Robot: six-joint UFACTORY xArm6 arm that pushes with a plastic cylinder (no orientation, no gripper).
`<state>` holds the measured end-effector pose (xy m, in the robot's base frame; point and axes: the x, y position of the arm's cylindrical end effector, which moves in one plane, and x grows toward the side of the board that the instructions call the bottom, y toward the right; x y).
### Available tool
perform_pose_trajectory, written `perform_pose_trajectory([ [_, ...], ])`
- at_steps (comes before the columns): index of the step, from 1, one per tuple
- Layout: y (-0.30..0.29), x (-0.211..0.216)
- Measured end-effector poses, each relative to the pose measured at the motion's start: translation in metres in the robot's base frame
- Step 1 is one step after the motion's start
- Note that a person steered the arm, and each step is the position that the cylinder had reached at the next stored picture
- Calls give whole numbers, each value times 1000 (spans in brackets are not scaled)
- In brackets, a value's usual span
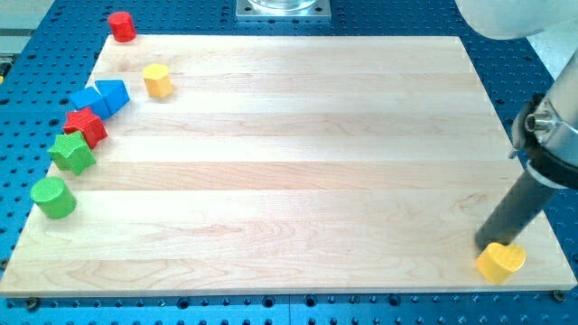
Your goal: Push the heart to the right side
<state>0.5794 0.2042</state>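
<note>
**Heart at the right edge, push nearly spent**

A pale wooden board (298, 162) lies on a blue perforated table (45, 18), and most of its surface is bare. The blocks crowd the view's left: a red cylinder (122, 26) at the top corner on the board's edge, a yellow block (158, 80) below it, then a blue cube (88, 102) touching a blue wedge (113, 95), a red star (86, 126), a green star (72, 153) and a green cylinder (53, 198) running down the left edge.

The yellow heart (500, 262) sits alone, well apart from the rest, near the board's bottom right corner and close to its right edge. My tip (492, 246) is touching the heart's upper left side, the dark rod slanting up to the view's right toward the arm. The rod has no jaws and holds nothing; it only bears against the block.

I judge the task to be in its closing step: the heart is already on the right side. Any further push calls for care, since there is little board left beyond the heart and a firm shove could send it over the edge. The sensible next move is a very slight nudge at most, or simply drawing my tip away without dragging the heart back.
</note>
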Motion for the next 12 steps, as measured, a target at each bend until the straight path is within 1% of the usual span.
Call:
perform_pose_trajectory([
  [1,-73,40],
  [2,-73,40],
  [3,-49,39],
  [4,12,38],
  [5,22,9],
  [6,30,-32],
  [7,115,-36],
  [8,139,-26],
  [9,103,38],
  [11,98,36],
  [12,86,34],
])
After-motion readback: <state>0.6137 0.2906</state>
